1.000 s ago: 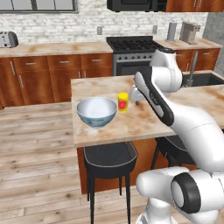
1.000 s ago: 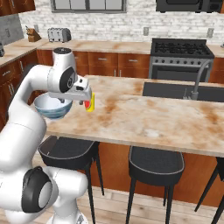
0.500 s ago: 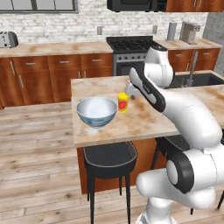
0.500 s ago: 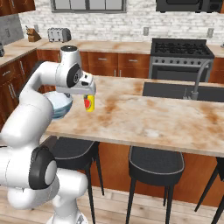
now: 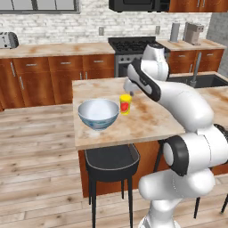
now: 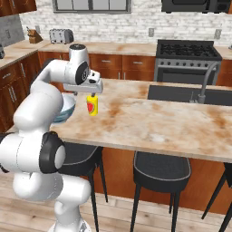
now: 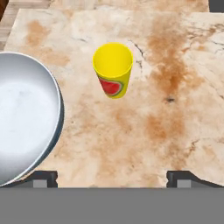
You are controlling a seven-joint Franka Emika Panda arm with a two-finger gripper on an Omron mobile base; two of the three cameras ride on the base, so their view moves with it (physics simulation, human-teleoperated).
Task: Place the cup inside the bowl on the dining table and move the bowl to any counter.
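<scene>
The small yellow cup [image 5: 125,104] [image 6: 92,104] [image 7: 113,70] with a red patch stands upright on the dining table [image 5: 133,127] [image 6: 158,122] [image 7: 157,109]. Close beside it sits the large bowl [image 5: 98,113] [image 7: 22,118], white inside and holding nothing; in the right base view the arm hides most of the bowl [image 6: 65,110]. My gripper [image 5: 130,87] [image 6: 93,92] [image 7: 113,177] hangs open higher than the cup but short of it. Its fingertips [image 7: 43,178] stand wide with nothing between them.
Black stools [image 5: 111,162] [image 6: 161,170] are tucked under the table's near edge. A sink with a faucet [image 6: 204,88] is set in the table's far end. Behind runs the counter [image 5: 53,49] [image 6: 113,47] with a toaster [image 5: 9,40] and the stove [image 5: 129,44].
The hand has risen and shifted slightly, and now hangs higher than the cup. Its jaws have stayed open. Cup and bowl have not moved.
</scene>
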